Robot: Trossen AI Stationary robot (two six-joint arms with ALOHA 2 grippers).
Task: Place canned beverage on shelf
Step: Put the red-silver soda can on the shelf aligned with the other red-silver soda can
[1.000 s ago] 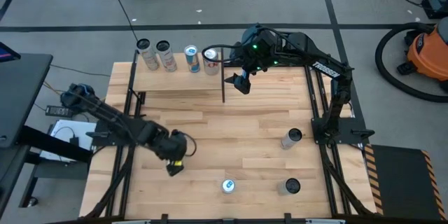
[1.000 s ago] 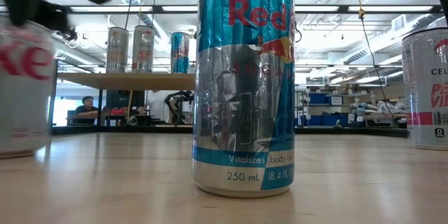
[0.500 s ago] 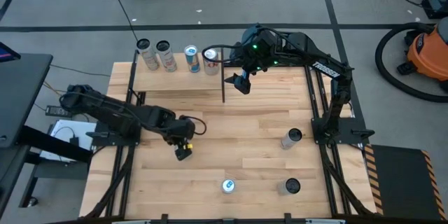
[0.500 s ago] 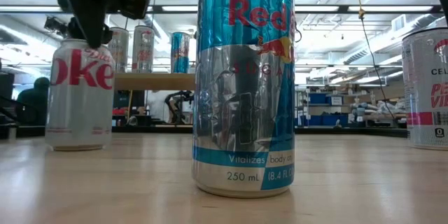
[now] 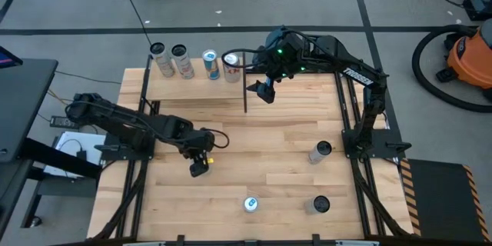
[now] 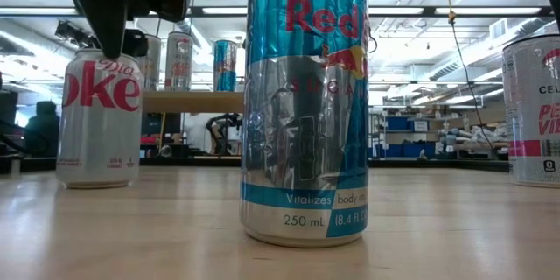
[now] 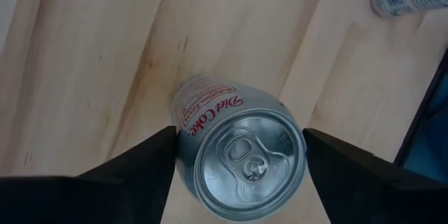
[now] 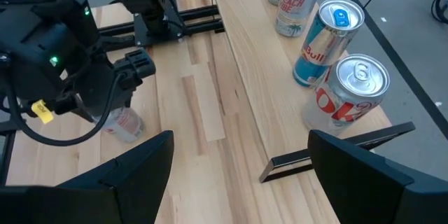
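Observation:
A silver Diet Coke can [image 7: 245, 155] stands upright with its base on the wooden tabletop [image 5: 254, 142], left of the middle. It also shows in the low view [image 6: 99, 118]. My left gripper [image 5: 198, 167] hangs over it, shut on it. My right gripper [image 5: 265, 92] is open and holds nothing, raised over the near right corner of the shelf [image 5: 200, 88]. Several cans stand along the shelf's far edge, a red-and-white one [image 8: 346, 94] nearest my right gripper. My left gripper has the Diet Coke can's upper side wall [image 7: 183, 134], just under the rim, pinched between its two fingers [image 7: 140, 171] on opposite sides. The fingers come from above, pointing steeply down. The can stays upright with its bottom on the tabletop [image 6: 99, 182].
A blue-and-silver Red Bull can [image 5: 250, 204] stands near the table's front edge. Two more cans [image 5: 320, 151] [image 5: 320, 204] stand at the right. A black upright rod [image 5: 245, 96] marks the shelf's near right corner. Bare wood lies between the Diet Coke can and the shelf.
My left gripper has swung toward the table's right and far side and rolled about its wrist, taking the Diet Coke can with it. The can has stayed upright and now stands still. My right gripper has kept still.

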